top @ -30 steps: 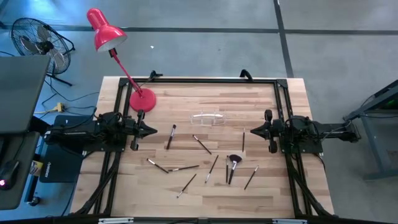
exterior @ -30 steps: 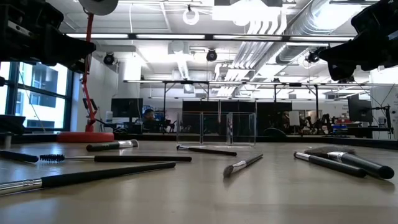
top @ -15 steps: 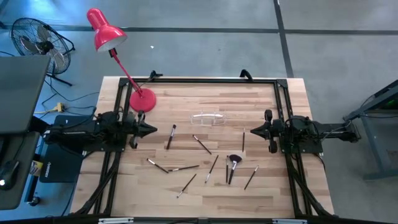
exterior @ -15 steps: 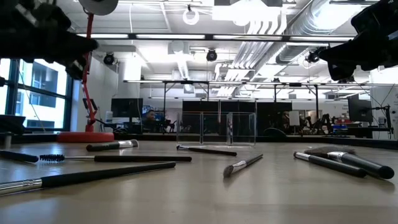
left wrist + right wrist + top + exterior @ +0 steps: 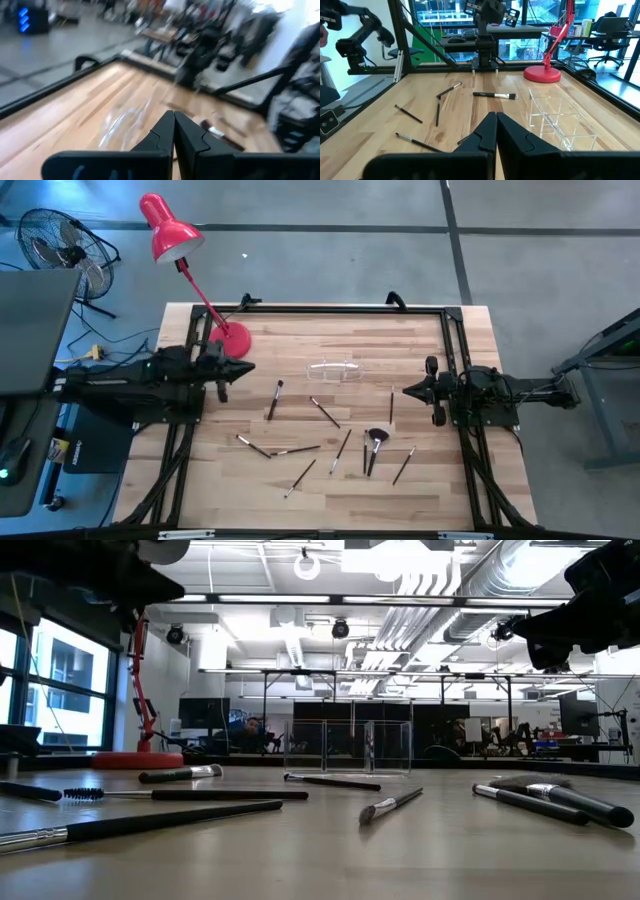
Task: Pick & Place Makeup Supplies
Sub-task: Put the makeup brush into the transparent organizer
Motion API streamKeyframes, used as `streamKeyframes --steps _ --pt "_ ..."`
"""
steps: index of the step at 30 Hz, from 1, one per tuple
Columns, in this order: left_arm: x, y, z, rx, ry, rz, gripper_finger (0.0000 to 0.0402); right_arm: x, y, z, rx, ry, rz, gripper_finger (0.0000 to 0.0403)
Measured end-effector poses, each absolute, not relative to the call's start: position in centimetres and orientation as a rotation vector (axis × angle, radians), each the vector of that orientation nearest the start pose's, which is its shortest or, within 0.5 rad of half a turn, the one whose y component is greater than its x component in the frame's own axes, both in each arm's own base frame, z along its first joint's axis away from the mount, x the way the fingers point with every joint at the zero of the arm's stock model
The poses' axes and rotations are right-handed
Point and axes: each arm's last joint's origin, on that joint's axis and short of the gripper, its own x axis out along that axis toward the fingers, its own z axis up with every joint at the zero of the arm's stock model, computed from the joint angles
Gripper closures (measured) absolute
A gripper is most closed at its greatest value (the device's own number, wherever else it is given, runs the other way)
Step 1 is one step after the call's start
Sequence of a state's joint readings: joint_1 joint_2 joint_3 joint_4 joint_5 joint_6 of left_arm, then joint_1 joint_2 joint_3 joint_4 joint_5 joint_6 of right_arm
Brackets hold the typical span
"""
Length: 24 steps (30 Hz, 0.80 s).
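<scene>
clear plastic holder [image 5: 334,370] with nothing inside on wooden desk [image 5: 300,340], makeup brushes [image 5: 375,442] scattered on desk beside it, left tool [image 5: 247,368] and right tool [image 5: 408,391] pinched closed, holding nothing

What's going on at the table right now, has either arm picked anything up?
No. The makeup brushes and liners all lie loose on the table, and the clear holder stands empty. The left gripper is shut and raised near the red lamp. The right gripper is shut and empty at its own side.
</scene>
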State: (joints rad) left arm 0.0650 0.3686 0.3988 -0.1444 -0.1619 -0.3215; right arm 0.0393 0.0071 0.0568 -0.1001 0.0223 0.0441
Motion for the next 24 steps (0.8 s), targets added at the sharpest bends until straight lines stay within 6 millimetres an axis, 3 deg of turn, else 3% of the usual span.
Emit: streamKeyframes --steps 10,16,20,24 --pt "16.1 2.0 29.3 -0.231 0.233 0.416 0.0401 9.4 0.3 17.3 0.042 0.051 0.016 0.0398" --pt "17.7 2.6 30.4 -0.229 0.365 0.659 0.0396 9.4 0.3 17.3 0.043 0.051 0.016 0.0398" --pt "18.3 2.8 30.5 -0.273 0.478 0.744 0.0359 9.4 0.3 17.3 0.043 0.051 0.016 0.0398" --pt "18.9 2.9 29.8 -0.436 0.506 0.85 0.0302 9.4 0.3 17.3 0.043 0.051 0.016 0.0398"
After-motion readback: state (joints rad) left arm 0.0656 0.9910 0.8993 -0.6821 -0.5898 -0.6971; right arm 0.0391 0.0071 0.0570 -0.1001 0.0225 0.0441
